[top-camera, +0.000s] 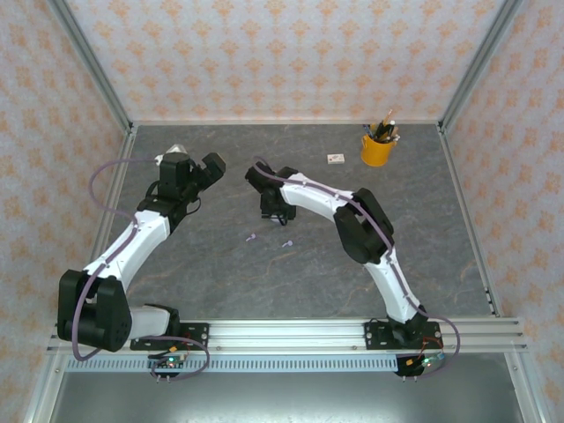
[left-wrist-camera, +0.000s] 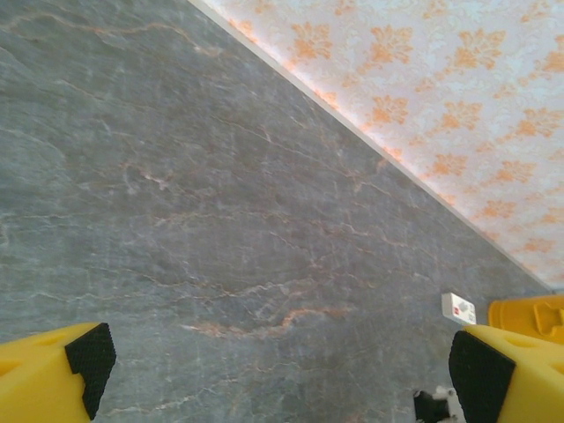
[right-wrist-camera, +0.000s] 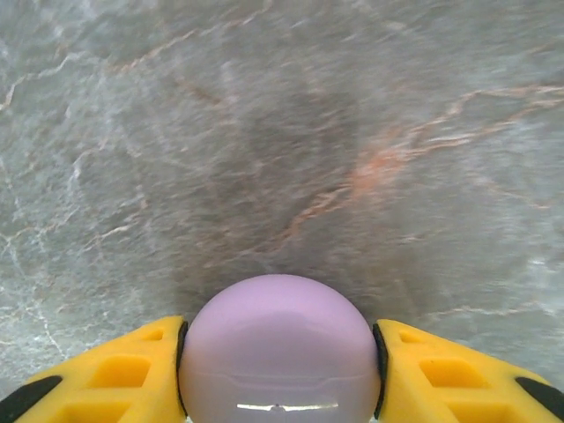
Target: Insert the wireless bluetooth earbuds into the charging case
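The right end effector (right-wrist-camera: 280, 345) is closed halfway on a round, glossy lilac charging case (right-wrist-camera: 280, 326), pads touching both sides. The left end effector (left-wrist-camera: 282, 366) gapes wide, empty. A tiny stemmed lilac earbud (top-camera: 251, 236) and a second earbud (top-camera: 286, 244) lie apart on the grey worktop (top-camera: 423, 247), near the right end effector

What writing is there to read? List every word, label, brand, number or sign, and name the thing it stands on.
No text can be read in these pictures.
small white box: red marks on its top, too small and blurred to read.
lilac case: plain shell, no print on the side that shows.
yellow pencil cup: no label on the side that shows.
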Robot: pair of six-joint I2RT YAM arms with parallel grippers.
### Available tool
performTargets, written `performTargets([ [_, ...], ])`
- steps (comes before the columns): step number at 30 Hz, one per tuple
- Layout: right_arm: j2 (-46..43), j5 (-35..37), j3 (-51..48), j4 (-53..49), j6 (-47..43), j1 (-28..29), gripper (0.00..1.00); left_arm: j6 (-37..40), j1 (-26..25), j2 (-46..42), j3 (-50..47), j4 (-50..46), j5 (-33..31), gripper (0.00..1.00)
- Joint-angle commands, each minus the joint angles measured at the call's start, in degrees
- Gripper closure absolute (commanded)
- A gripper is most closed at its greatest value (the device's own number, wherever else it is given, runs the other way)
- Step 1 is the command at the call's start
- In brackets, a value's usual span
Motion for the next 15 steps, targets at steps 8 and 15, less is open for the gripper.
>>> performTargets([
  [8, -12.8, -3.2, -7.6, 12.0, 8.5, -7.5, 0.56, -3.3, 0.1, 1.8, -7.2, 18.2, 13.4, 0.0],
  [15, -15.9, -6.7, -6.3, 15.2, 11.9, -10.4, 0.56, -3.6, -3.1, 6.0, -10.6, 31.5, 21.3, 0.0],
])
